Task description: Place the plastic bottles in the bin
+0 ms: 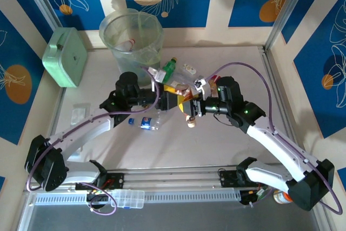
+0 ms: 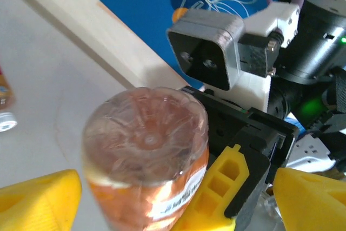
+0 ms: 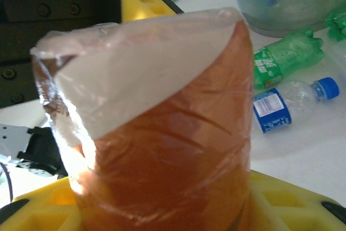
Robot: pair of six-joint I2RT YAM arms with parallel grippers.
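Note:
An orange-labelled plastic bottle (image 3: 173, 133) stands between the yellow fingers (image 3: 38, 209) of my right gripper (image 3: 162, 212), which is shut on it. In the left wrist view its clear base (image 2: 146, 139) faces the camera, with one right finger (image 2: 224, 187) pressed to its side. My left gripper (image 2: 175, 209) is open, its yellow fingers (image 2: 38, 198) wide on either side of the bottle and not touching it. Both grippers meet mid-table (image 1: 181, 101). A green bottle (image 1: 168, 68) lies at the foot of the bin (image 1: 131, 39). A clear blue-labelled bottle (image 1: 147, 123) lies nearer.
A mint-green box (image 1: 66, 56) stands left of the bin. A blue cap (image 1: 131, 121) is on the clear bottle. More bottles and a white item (image 1: 189, 68) sit right of the green one. A metal rail (image 1: 275, 20) edges the table's right side.

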